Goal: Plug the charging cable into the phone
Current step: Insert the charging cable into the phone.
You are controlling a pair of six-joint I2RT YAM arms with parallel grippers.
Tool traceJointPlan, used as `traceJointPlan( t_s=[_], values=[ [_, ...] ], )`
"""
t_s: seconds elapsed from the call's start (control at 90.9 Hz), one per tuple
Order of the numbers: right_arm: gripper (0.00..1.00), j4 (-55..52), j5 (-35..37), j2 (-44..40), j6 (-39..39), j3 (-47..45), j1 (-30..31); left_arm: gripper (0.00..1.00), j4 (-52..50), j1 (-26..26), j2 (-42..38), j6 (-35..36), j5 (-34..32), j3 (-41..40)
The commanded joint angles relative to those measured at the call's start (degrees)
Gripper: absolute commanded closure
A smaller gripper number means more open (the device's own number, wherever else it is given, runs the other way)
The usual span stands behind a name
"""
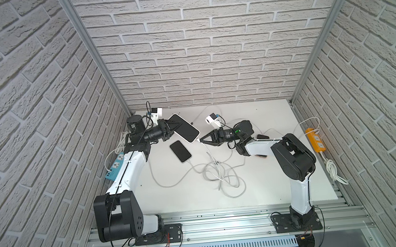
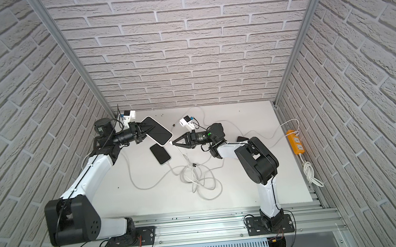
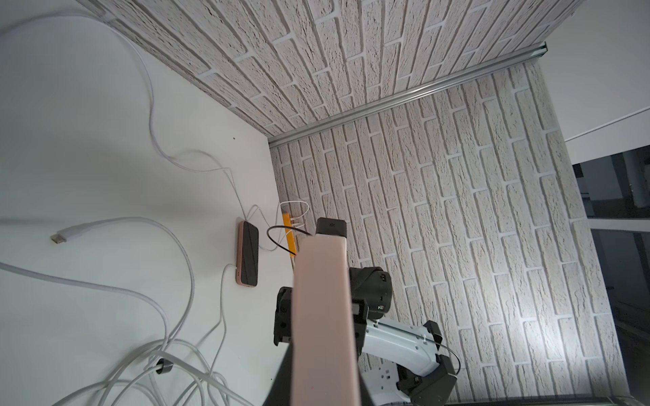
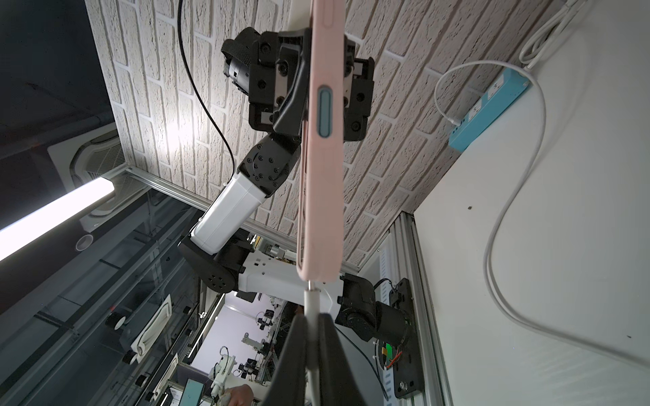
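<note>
Right jaws clamping cable plug (image 4: pixel 312 303), touching phone (image 4: pixel 323 175) (raised)

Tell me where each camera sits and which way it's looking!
Both top views: high above the front, facing down at the table; left arm, right arm, left hand holding the phone, right hand pinching the cable.
Left wrist: on the left arm, facing along the phone toward the right arm; own hand mostly hidden.
Right wrist: on the right arm, facing past its own hand and cable toward the left hand.
Shared: both wrist views see the phone edge-on.
</note>
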Motion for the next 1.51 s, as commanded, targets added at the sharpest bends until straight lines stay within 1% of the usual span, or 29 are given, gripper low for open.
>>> traceJointPlan(
  t_s=[0.0,0.143,0.429,0.451,0.825,1.32,1.463,1.496],
  values=[
    [0.97,2.3,7.3,-3.5,-0.9,-0.4,-0.5,1.0,-3.3,-1.0,-0.7,2.8,8.3,2.2],
    [0.97,2.3,7.9,-2.9,0.1,0.2,-0.4,1.0,-5.6,-1.5,-2.0,5.1,8.7,1.5],
    [0.97,2.3,8.0,-1.2,1.5,3.3,0.9,1.0,-5.7,-3.0,-2.0,5.1,8.4,1.2],
    [0.97,2.3,8.1,0.2,1.7,3.5,1.0,1.0,-5.7,-3.0,-2.0,5.1,8.4,1.2],
    [0.97,2.3,8.8,3.8,2.7,6.1,0.9,1.0,-5.4,-3.9,-2.9,4.9,8.2,0.7],
    [0.97,2.3,8.8,5.1,3.9,9.2,1.5,1.0,-5.5,-5.1,-2.4,5.3,8.2,0.0],
    [0.97,2.3,8.2,6.0,4.3,10.8,1.6,1.0,-6.1,-5.7,-2.7,6.0,8.5,-0.7],
    [0.97,2.3,8.1,6.4,4.4,11.3,1.6,1.0,-7.4,-6.0,-2.8,7.2,8.7,-0.6]
  ],
)
